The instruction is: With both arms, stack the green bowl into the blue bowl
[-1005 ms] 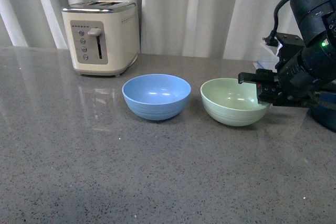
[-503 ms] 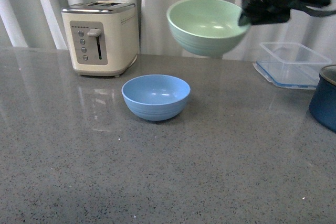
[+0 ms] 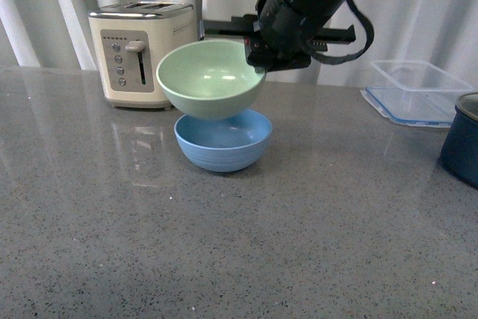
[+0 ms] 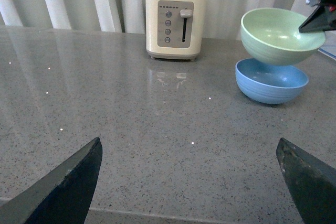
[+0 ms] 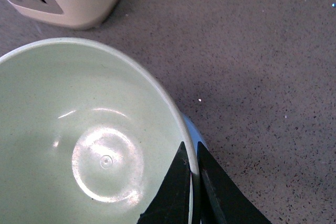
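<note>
The pale green bowl (image 3: 211, 77) hangs in the air just above the light blue bowl (image 3: 223, 142), which stands on the grey counter. My right gripper (image 3: 254, 59) is shut on the green bowl's right rim, one finger inside and one outside. In the right wrist view the green bowl (image 5: 84, 140) fills the lower left of the frame, the gripper (image 5: 193, 153) pinches its rim, and a sliver of the blue bowl (image 5: 193, 129) shows beneath. The left wrist view shows both the green bowl (image 4: 275, 35) and the blue bowl (image 4: 270, 81) far off; my left gripper (image 4: 191, 156) is open and empty over bare counter.
A cream toaster (image 3: 143, 51) stands at the back left, close behind the bowls. A clear plastic container (image 3: 415, 89) lies at the back right. A dark navy pot (image 3: 463, 138) sits at the right edge. White curtains hang behind the counter.
My right gripper has lifted the green bowl off the counter, carried it left and lowered it over the blue bowl. The blue bowl has stayed in place.
</note>
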